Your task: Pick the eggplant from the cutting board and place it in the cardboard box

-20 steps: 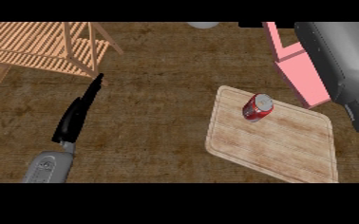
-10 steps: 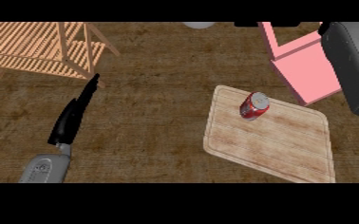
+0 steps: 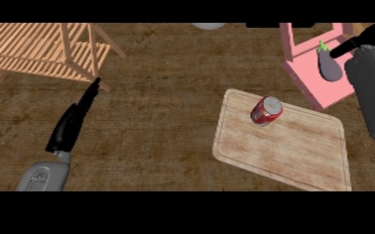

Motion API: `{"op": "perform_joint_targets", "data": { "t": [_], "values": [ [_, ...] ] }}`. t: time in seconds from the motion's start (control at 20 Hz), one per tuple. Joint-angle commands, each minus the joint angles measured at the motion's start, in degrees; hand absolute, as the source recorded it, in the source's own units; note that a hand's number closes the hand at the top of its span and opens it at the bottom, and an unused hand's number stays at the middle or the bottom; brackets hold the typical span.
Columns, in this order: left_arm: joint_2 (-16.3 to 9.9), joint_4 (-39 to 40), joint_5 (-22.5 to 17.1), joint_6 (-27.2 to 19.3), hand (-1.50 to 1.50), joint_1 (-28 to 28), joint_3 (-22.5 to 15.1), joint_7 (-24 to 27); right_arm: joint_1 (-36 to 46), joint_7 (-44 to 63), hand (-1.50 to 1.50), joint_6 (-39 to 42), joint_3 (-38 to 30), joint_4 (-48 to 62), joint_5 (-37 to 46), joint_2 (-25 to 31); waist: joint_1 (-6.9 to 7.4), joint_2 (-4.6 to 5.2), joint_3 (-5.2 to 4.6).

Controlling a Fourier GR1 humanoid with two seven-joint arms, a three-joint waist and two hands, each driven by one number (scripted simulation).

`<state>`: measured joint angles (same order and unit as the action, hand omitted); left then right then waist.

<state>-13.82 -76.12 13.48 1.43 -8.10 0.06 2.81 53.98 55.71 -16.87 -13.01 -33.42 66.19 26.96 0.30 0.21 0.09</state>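
eggplant (image 3: 330, 65) | at right hand (image 3: 350, 48) fingertips | over pink box (image 3: 307, 79)

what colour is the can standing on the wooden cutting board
Red, with a silver top: the cylindrical can on the light wooden cutting board, clearest in the head view.

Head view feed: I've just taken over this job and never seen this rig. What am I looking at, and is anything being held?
There is a single view, taken from the robot's head, looking steeply down at a wooden counter. The grey forearm at lower left ends in the left hand, black, fingers straight, resting and holding nothing. At the right edge, the right hand is at the eggplant, over the pink box; whether its fingers grip it is hard to tell. The cutting board carries only a red can. A slatted wooden rack sits at upper left.
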Motion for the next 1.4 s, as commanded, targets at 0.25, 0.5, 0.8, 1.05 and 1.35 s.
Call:
{"op": "perform_joint_targets", "data": {
  "t": [0.25,0.5,0.8,1.05,1.35],
  "values": [
    [0.4,-2.3,0.1,0.0,0.00,1.5,-0.3,-1.0,-6.1,-11.1,-1.50,-26.2,-5.1,-11.2,-5.6,-2.9,-0.25,-0.30,0.03],
    [0.8,0.2,0.7,-0.2,0.00,1.2,-0.4,0.6,-8.0,-16.0,-1.50,-34.7,-11.1,-13.2,-12.3,-3.0,-0.40,-0.06,0.01],
    [0.7,-0.6,0.1,-0.2,0.00,-0.8,0.8,-1.1,-15.1,-27.8,-1.50,-43.4,-14.5,-20.8,-21.6,-4.0,-0.56,-0.12,0.04],
    [0.3,0.5,0.1,0.6,0.00,1.1,1.1,0.4,-27.8,-34.6,-1.50,-45.4,-14.4,-34.4,-27.6,-7.2,-1.10,-0.44,-0.06],
    [1.5,-3.0,1.3,-0.5,0.00,3.9,0.1,1.1,-38.5,-45.0,-1.50,-48.4,-18.4,-41.3,-38.2,-7.4,-0.79,-0.38,-0.02]
  ]
}}
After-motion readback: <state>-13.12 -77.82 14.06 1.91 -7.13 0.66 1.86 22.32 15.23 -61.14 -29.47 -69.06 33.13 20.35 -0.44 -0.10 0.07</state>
